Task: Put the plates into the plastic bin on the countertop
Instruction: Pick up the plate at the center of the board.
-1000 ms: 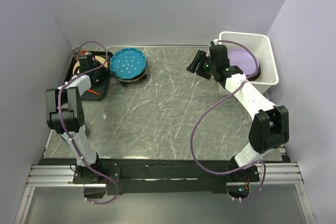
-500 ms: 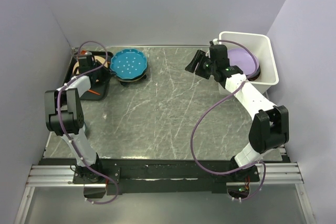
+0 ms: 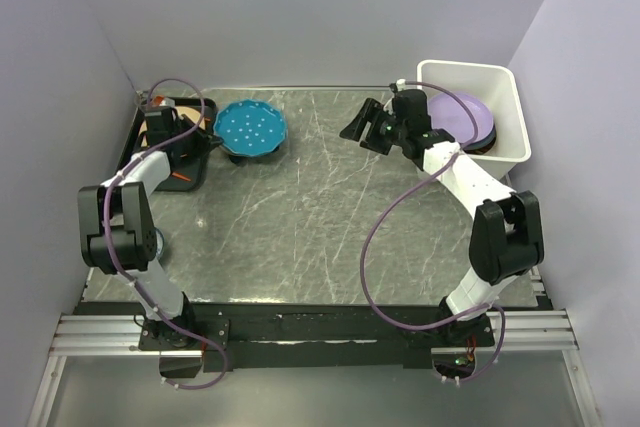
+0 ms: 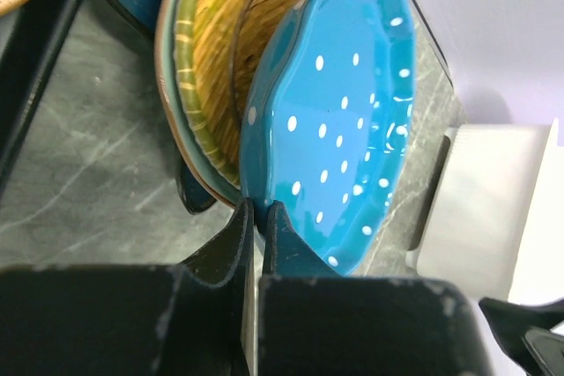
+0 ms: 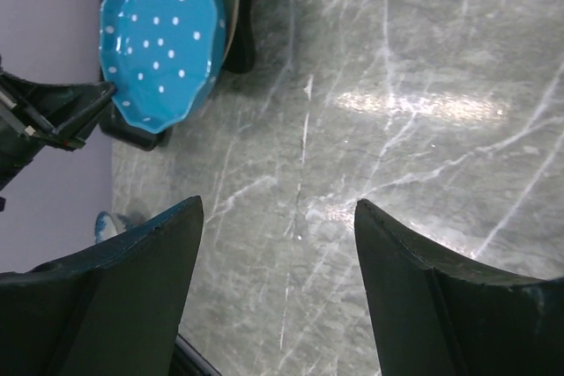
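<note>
Bin (image 3: 468,67), white and deep, is set on the countertop (image 3: 300,217) and is loaded with a lavender plate (image 3: 462,115) laid on a dark plate (image 3: 483,144). Well left of the bin, the teal plate (image 4: 344,121) with white dots and a scalloped rim is held tilted over an orange striped plate (image 4: 211,59). Its near rim is pinched between the fingers of the left gripper (image 4: 256,217). Just left of the bin, the right gripper (image 5: 275,209) is hung over bare stone, fingers spread wide.

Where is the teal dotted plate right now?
Top view: the teal dotted plate is far left on the countertop, beside the black tray, tilted over other plates, rim pinched by the left claw.
</note>
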Robot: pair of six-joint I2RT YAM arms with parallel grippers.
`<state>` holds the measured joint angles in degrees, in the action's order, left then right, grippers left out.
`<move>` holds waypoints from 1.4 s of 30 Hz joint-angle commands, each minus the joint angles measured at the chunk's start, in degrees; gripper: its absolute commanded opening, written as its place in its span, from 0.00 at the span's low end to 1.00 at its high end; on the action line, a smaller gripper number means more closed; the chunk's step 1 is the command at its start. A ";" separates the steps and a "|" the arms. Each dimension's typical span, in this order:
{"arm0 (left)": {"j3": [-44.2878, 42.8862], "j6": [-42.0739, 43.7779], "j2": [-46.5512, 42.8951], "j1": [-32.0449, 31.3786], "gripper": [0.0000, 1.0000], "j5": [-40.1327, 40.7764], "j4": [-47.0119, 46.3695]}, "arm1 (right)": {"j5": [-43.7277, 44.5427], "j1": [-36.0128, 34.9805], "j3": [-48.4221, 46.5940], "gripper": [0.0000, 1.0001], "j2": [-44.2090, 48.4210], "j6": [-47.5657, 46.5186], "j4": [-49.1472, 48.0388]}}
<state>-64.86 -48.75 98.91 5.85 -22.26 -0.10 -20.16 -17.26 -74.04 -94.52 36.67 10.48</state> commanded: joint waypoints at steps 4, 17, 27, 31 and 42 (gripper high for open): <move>0.61 -0.99 -6.80 -0.66 0.01 -7.18 -9.31 | -4.18 0.12 0.83 0.77 -0.40 1.83 -6.35; 3.34 -0.38 -10.23 -0.66 0.01 -7.18 -7.99 | -9.72 -0.50 2.23 0.78 -4.88 5.52 -13.64; 4.92 -0.56 -8.83 -0.66 0.01 -6.39 -7.64 | -12.88 -3.40 0.57 0.78 -11.64 8.94 -19.35; 4.83 -0.20 -8.56 -0.57 0.01 -6.04 -7.11 | -13.76 -5.33 -1.01 0.78 -15.86 11.23 -22.16; 5.62 -0.29 -7.51 -0.57 0.01 -6.30 -7.46 | -15.34 -8.49 -5.06 0.78 -24.04 20.19 -32.54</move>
<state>-58.28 -47.72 93.21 5.37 -25.45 -1.08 -34.35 -24.91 -74.48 -117.51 53.21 -15.73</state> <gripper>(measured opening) 0.033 0.777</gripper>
